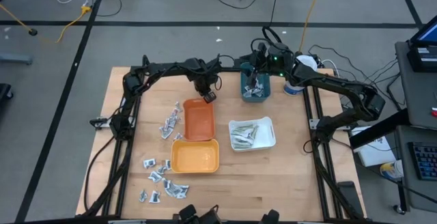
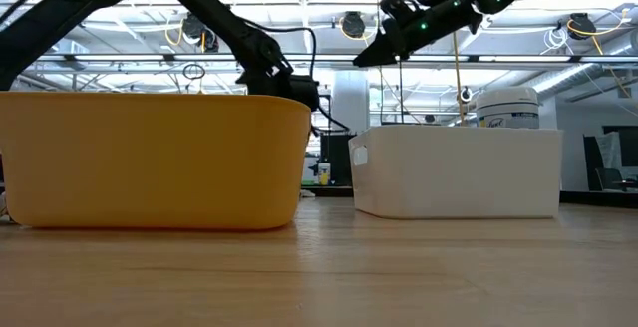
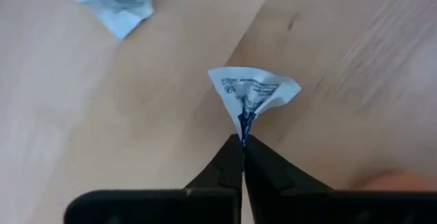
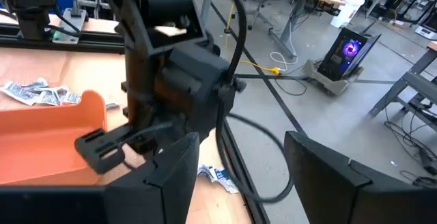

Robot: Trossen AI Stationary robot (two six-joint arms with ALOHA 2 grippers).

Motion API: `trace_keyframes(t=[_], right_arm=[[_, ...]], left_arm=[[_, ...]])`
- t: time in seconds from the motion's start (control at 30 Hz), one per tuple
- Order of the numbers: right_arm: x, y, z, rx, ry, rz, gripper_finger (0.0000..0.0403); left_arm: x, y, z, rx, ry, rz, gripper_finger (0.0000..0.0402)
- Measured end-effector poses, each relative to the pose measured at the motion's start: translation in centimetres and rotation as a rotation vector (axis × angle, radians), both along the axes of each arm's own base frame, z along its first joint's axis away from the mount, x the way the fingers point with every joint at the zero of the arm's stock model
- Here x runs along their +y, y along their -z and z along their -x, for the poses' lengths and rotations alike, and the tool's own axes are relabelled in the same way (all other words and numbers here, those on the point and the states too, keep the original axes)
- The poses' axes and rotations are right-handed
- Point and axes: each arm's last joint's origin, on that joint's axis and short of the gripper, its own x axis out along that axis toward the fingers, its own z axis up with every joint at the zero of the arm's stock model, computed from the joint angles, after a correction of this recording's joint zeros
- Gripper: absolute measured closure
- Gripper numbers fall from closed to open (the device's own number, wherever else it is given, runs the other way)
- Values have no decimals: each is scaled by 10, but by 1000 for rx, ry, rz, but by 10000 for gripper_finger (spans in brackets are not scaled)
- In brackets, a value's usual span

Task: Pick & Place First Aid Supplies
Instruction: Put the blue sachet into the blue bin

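The first aid supplies are silvery-white sachets with blue marks (image 1: 167, 121), loose on the wood left of the orange tray (image 1: 199, 119), and pale strips in the white tray (image 1: 268, 138). My left gripper (image 3: 242, 138) points down at the table just past the orange tray's far end (image 1: 207, 95) and is shut on one sachet (image 3: 252, 91). Another sachet (image 3: 116, 2) lies near it. My right gripper (image 4: 239, 183) is open with nothing between its fingers, raised over the teal tray (image 1: 256, 87). My left gripper pinches the sachet's near corner (image 3: 244, 123) between its two fingertips, coming from above and pointing down. The sachet is crumpled into a cone that widens away from the fingertips. Whether it is still on the wood I cannot tell.
A yellow tray (image 1: 194, 157) stands in front of the orange one, with more sachets (image 1: 160, 176) to its left and near side. A white tub (image 1: 295, 86) stands at the far right beside the teal tray. Bare wood lies along the near right of the table.
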Motion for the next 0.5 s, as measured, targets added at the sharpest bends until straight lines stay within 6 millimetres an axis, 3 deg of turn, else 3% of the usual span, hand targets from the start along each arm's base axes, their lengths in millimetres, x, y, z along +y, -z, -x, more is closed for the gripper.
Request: trace_keyframes(t=[0.17,0.5], right_arm=[[0,0,0,-1,0,1,195],[1,2,1,11,4,-41,197]], left_arm=[[2,-28,12,-28,4,-11,398],[2,-73,36,-236,233,-36,400]])
